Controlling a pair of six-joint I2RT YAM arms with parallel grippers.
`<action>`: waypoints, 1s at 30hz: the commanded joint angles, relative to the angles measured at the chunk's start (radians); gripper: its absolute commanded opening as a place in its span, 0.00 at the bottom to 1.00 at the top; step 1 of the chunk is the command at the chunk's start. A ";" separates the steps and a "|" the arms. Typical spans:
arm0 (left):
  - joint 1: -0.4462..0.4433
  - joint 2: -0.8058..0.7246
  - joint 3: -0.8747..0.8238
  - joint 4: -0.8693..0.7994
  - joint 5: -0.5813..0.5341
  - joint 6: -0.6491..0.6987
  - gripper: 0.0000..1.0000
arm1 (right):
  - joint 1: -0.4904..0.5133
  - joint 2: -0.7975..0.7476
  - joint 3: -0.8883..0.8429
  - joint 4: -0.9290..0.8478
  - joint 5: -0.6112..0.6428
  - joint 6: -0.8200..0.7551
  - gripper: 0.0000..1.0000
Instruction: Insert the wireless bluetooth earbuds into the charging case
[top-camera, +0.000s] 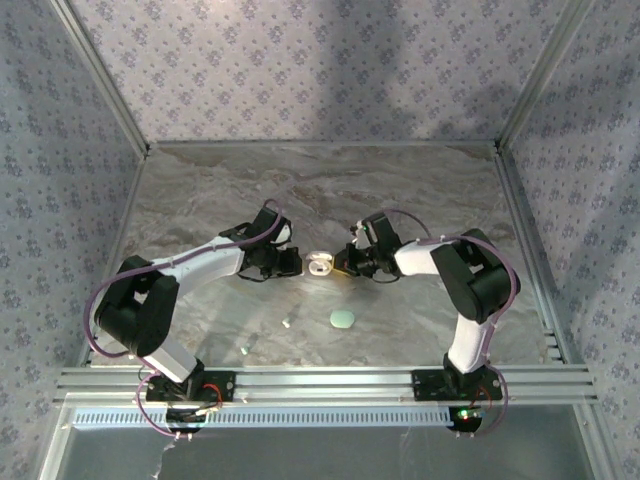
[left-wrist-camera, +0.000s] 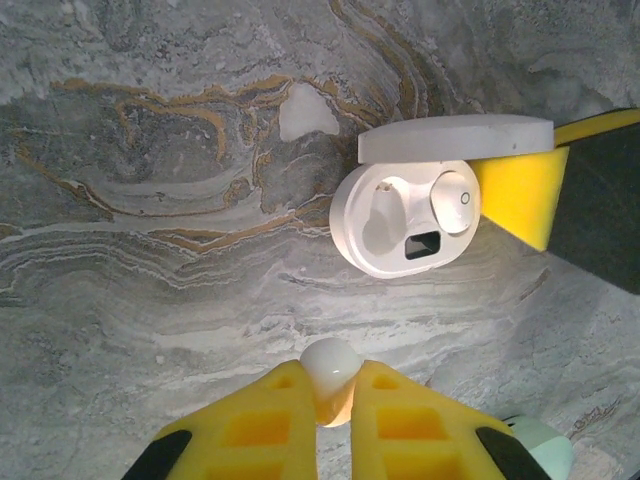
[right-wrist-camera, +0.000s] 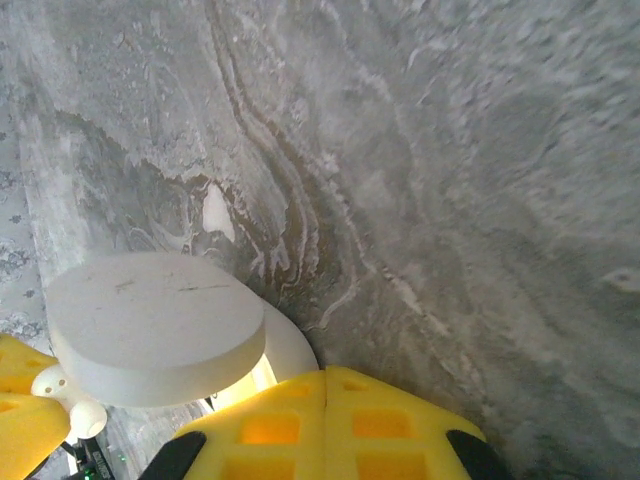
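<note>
White gloss plastic: one earbud (left-wrist-camera: 330, 368), pebble-small, pinched between the yellow fingers (left-wrist-camera: 265, 425) of the left tool (left-wrist-camera: 335, 392), above the bench (left-wrist-camera: 150, 300) short of the charging case (left-wrist-camera: 385, 245). Likely light, rigid, slick; apt to twist or squirt from a hard squeeze, so best gripped across its broad middle. Case: lid (left-wrist-camera: 455, 140) up, second earbud (left-wrist-camera: 453, 200) seated, neighbouring well (left-wrist-camera: 385, 205) vacant. Right tool (right-wrist-camera: 325, 395) clenched on nothing, wedged against the case's right end. Bare marble between earbud and case; mint case (left-wrist-camera: 540, 445) well apart from the left tool.
</note>
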 joint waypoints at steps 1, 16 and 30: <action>-0.008 -0.018 -0.001 -0.007 -0.016 -0.007 0.12 | 0.017 -0.025 -0.022 0.019 -0.014 0.023 0.00; -0.086 0.016 0.129 -0.166 -0.247 0.115 0.12 | -0.099 -0.375 -0.090 -0.224 0.003 -0.173 0.12; -0.230 0.210 0.373 -0.325 -0.563 0.277 0.09 | -0.178 -0.850 -0.343 -0.116 0.158 -0.271 1.00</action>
